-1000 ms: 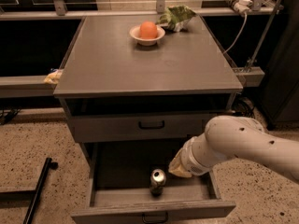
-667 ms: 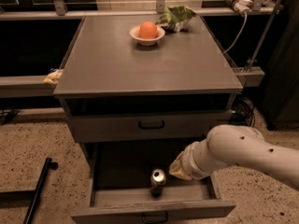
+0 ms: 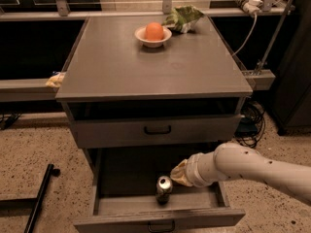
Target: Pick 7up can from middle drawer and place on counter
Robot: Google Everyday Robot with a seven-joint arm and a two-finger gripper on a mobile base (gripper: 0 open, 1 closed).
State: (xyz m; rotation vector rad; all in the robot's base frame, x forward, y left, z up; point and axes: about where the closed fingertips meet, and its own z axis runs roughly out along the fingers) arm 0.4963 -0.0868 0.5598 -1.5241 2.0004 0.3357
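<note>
The 7up can (image 3: 164, 189) stands upright in the open middle drawer (image 3: 160, 221), print unreadable; the arm (image 3: 252, 166) reaches in from the right, its gripper (image 3: 180, 174) just right of the can, open or closed I cannot tell

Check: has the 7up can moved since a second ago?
No. The 7up can stands in the same spot behind the middle drawer front; the gripper sits just right of it.

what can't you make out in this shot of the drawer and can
Camera view:
7up can: printing too dim to read.
hand, in the middle drawer beside the can: contact with the can unclear, lost in shadow.
arm: cut off by the right edge.
</note>
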